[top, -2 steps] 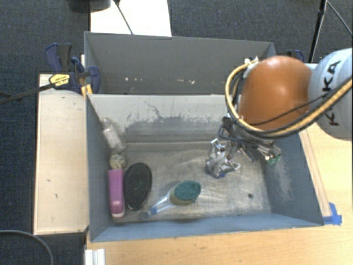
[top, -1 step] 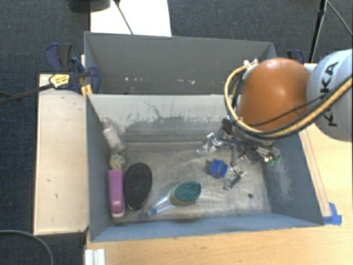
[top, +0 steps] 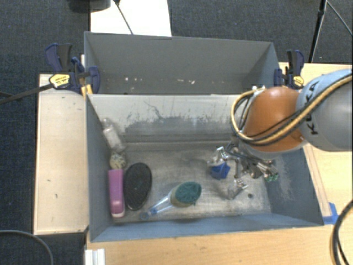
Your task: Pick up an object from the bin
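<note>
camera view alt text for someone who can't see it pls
The arm's gripper hangs low at the right of the grey bin, beside a small blue object. Further left lie a green round thing, a black oval and a pink bar.

Tool [top: 238, 176] hangs low at the bin's [top: 182, 101] right side, just beside a small blue thing [top: 220, 171]. Pink stick [top: 116, 192], black oval [top: 137, 185] and green scrubber [top: 186, 193] sit over left.

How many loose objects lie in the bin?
6: clear bottle, beige lump, pink bar and black oval by the left wall; green brush at front centre; blue piece beside the arm, which may hide others.
</note>
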Motion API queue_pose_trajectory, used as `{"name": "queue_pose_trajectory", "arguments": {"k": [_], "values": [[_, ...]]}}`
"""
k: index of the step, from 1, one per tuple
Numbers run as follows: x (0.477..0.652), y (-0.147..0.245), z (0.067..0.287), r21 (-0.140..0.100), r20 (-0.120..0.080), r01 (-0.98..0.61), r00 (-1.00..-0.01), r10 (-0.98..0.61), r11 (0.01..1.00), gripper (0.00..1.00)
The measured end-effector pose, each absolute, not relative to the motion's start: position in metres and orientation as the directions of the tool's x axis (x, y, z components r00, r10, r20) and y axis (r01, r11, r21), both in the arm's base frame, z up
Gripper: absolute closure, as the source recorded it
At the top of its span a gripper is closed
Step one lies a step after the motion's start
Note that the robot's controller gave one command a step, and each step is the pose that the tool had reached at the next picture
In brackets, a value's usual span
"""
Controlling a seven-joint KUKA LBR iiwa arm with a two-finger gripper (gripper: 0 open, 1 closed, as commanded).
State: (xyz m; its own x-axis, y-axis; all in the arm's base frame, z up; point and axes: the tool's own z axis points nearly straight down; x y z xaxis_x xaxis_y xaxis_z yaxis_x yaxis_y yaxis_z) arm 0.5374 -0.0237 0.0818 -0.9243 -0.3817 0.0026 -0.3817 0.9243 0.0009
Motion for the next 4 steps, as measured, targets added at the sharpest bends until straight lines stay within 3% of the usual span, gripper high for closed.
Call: {"name": "queue_pose_trajectory", "arguments": {"k": [1, 2, 3, 4], "values": [[0.538, -0.022, 0.085, 0.001, -0.002, -0.381, -0.924, -0.381, 0.924, 1.00], [0.538, -0.022, 0.085, 0.001, -0.002, -0.380, -0.925, -0.380, 0.925, 0.00], [0.574, -0.069, 0.074, -0.001, -0.008, -0.290, -0.957, -0.290, 0.957, 0.00], [0.576, -0.068, 0.076, -0.004, -0.018, -0.289, -0.957, -0.289, 0.957, 1.00]]}}
